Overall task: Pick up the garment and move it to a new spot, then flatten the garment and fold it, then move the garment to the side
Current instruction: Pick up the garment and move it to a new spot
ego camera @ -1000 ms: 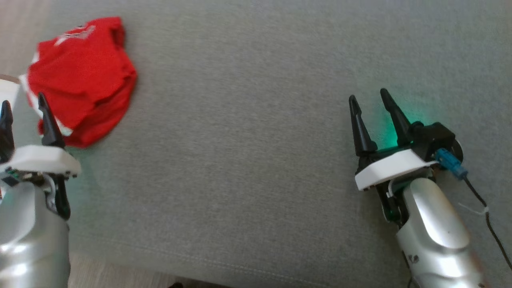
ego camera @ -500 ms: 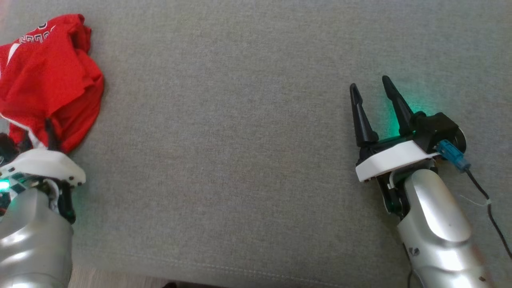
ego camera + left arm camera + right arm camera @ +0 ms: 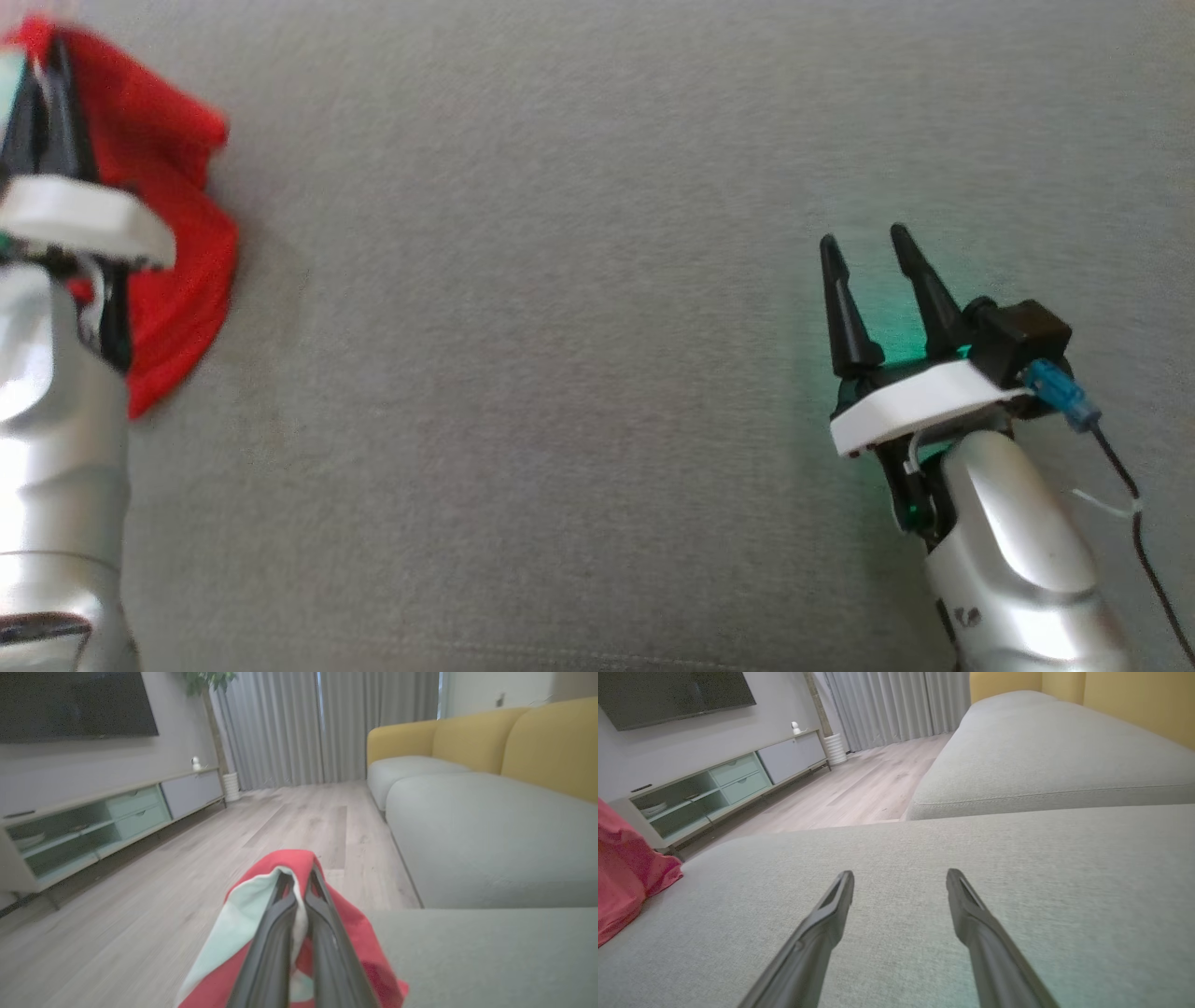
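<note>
The grey sofa cushion (image 3: pixel 597 327) spreads before me. The red garment (image 3: pixel 182 243) lies bunched at its left edge. I judge it soft, light and floppy, best pinched at a fold. My left hand (image 3: pixel 299 882) is clamped on it. My right hand (image 3: pixel 864 239) waits well away, fingers apart, obstructing nothing.

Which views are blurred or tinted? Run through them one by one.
Head view: motion blur smears the garment at left; a green glow tints the cushion by the right gripper. Left wrist view: soft throughout, left gripper included. Right wrist view: sharpest, fingers stretched by the wide angle.
</note>
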Motion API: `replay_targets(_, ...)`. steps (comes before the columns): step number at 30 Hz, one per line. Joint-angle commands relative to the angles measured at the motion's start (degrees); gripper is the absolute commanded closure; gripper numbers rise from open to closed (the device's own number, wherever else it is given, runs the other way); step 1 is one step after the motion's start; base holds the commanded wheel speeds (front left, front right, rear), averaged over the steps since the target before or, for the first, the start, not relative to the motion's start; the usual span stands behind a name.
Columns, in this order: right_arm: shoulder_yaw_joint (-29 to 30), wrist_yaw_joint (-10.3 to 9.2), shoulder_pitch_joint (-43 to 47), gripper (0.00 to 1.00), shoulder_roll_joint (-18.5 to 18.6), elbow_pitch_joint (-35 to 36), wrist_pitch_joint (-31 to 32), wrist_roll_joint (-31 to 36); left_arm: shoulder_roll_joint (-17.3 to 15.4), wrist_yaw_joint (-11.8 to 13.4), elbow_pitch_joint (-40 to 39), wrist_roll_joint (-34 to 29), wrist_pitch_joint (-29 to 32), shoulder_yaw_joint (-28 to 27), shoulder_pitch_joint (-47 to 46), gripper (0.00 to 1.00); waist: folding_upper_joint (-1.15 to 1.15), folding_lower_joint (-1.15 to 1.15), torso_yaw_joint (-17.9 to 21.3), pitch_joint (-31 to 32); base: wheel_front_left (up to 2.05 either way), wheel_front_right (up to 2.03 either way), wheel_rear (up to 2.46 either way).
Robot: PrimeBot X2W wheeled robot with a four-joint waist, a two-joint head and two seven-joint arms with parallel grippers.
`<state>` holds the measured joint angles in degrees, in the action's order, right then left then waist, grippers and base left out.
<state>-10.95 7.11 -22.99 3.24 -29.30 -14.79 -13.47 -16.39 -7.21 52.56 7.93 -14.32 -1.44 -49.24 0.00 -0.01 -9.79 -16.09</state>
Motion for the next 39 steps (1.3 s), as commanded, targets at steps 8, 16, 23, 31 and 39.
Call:
replay_targets(8,-3.91,0.37,1.98,0.00,-0.36,1.52,-0.21,-3.74,3.00,-0.26,-14.46,3.35,-0.67,10.64,-0.70,1.00,0.00,0.01,12.83,6.58,0.00,0.00,0.00)
replay_targets(16,-5.53,0.37,2.93,0.00,-0.36,1.87,-0.21,-4.85,11.43,-0.27,-17.49,8.40,-0.67,20.66,2.16,1.00,0.00,0.01,23.58,7.30,0.00,0.00,0.00)
replay_targets(23,-5.96,0.37,3.16,0.00,-0.36,2.41,-0.21,-5.46,13.44,-0.27,-16.67,13.10,-0.67,28.05,6.07,1.00,0.00,0.01,27.68,6.24,0.00,0.00,0.00)
replay_targets(31,-4.79,0.37,4.22,0.00,-0.36,2.55,-0.21,-5.57,13.49,5.73,-17.89,19.62,-0.67,35.62,14.03,0.00,0.00,0.01,24.23,6.67,0.00,0.00,0.00)
replay_targets(39,-3.65,0.37,5.81,0.00,-0.36,2.58,-0.21,-4.57,11.63,11.47,-21.96,12.52,-0.68,24.92,25.50,0.00,0.00,0.01,17.54,10.29,0.00,0.00,0.00)
